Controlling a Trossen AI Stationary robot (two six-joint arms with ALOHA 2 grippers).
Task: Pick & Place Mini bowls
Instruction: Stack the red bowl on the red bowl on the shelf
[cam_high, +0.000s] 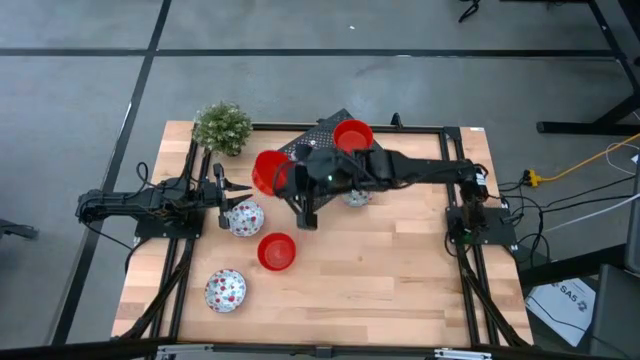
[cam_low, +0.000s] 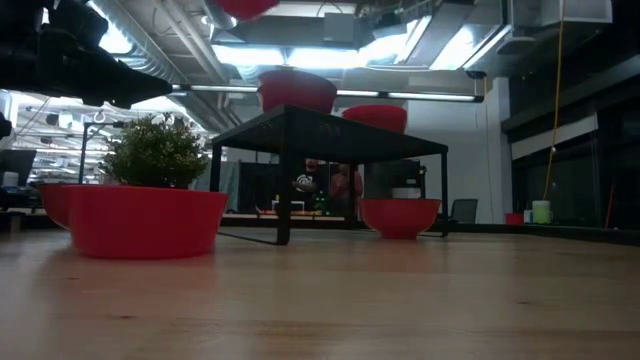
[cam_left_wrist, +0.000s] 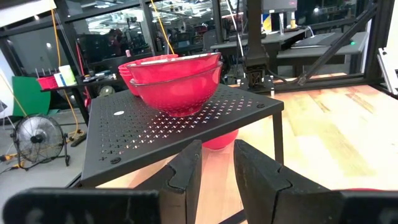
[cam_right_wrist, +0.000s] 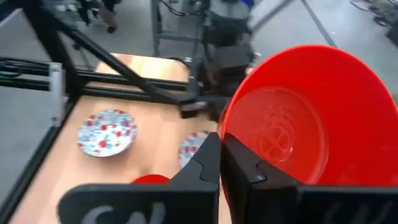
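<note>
My right gripper (cam_right_wrist: 221, 149) is shut on a plain red mini bowl (cam_right_wrist: 311, 118), held high above the table's middle (cam_high: 268, 172); its underside shows at the low view's top (cam_low: 240, 8). A black perforated rack (cam_left_wrist: 186, 121) carries stacked red bowls (cam_left_wrist: 174, 78) on its top, and another red bowl (cam_left_wrist: 221, 138) rests on the table beneath it. A red bowl (cam_high: 277, 251) and speckled bowls (cam_high: 245, 217) (cam_high: 226, 290) sit upright on the wood. My left gripper (cam_left_wrist: 217, 168) stands open at the table's left side (cam_high: 222, 190), facing the rack and touching nothing. My right gripper pinches the red bowl's rim (cam_right_wrist: 222, 132) between its two fingers, one finger (cam_right_wrist: 242, 168) on the inner side and one outside. It reaches in from the table's right, slanting a little downward. The bowl is lifted clear and tipped on edge, its hollow facing the wrist.
A small green plant (cam_high: 222, 127) stands at the table's far left corner. A third speckled bowl (cam_high: 357, 197) lies partly under my right arm. Bare wood (cam_high: 400, 280) spreads over the near right part of the table.
</note>
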